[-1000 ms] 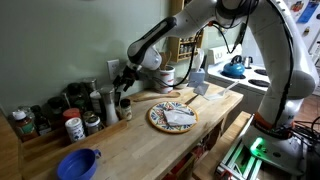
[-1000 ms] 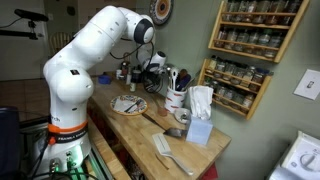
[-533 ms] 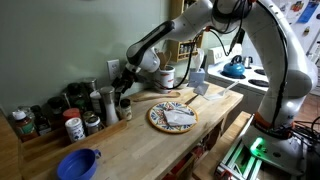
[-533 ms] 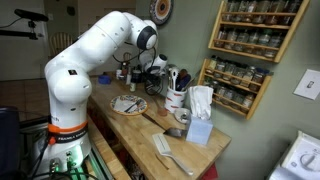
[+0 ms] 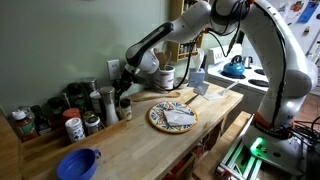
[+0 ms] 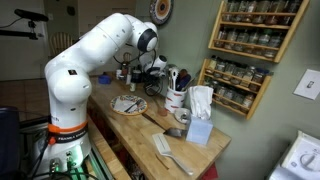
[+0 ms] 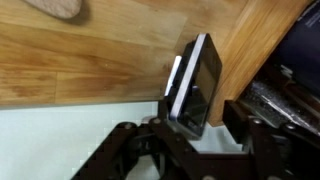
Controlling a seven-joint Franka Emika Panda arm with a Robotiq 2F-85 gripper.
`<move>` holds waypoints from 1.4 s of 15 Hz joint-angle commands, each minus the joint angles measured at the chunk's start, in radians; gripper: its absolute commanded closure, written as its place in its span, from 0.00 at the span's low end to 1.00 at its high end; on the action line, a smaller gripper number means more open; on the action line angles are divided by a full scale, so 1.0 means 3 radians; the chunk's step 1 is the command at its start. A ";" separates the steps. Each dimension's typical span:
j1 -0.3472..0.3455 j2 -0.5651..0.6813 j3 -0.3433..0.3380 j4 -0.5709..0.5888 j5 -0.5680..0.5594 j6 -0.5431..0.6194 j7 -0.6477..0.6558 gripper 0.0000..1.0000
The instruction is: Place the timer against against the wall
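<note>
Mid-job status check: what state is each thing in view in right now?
gripper: jaws on either side of the timer; firm grip unclear.
timer: on edge, tilted, on the counter by the wall; contact with the wall unclear.
plate: flat, something pale on it.
blue bowl: upright near the counter edge.

- The timer [image 7: 197,80] between the black gripper's [image 7: 200,125] fingers was glossy black, with a white band along one edge.
- The counter [image 7: 90,60] beyond the gripper was honey-brown wood with fine streaked grain (a darker strip ran past the timer).
- The wall [image 5: 50,45] behind the gripper was plain pale sage-green.
- Its outlet plate [image 5: 112,68] was white.
- The arm [image 6: 95,55] was white.
- The bowl [image 5: 70,168], well away from the gripper, was blue.
</note>
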 commanded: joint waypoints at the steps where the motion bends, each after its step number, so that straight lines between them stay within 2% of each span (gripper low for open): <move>1: -0.0058 0.0061 0.0066 0.0037 -0.0035 -0.0023 -0.0044 0.70; 4: -0.0085 0.0024 0.0081 -0.0014 -0.0029 -0.0013 -0.0058 0.94; 5: -0.0073 -0.0014 0.0048 -0.0054 -0.0048 -0.0021 -0.0034 0.98; 7: -0.0035 -0.0077 -0.0030 -0.0110 -0.0076 -0.0008 0.0037 0.95; 14: -0.0026 -0.0347 -0.0209 -0.0374 -0.0137 -0.0004 0.0108 0.95; 17: -0.0095 -0.0470 -0.0239 -0.0497 -0.0194 -0.0026 -0.0030 0.95; 21: -0.0237 -0.0447 -0.0148 -0.0497 -0.0259 0.0016 -0.0364 0.95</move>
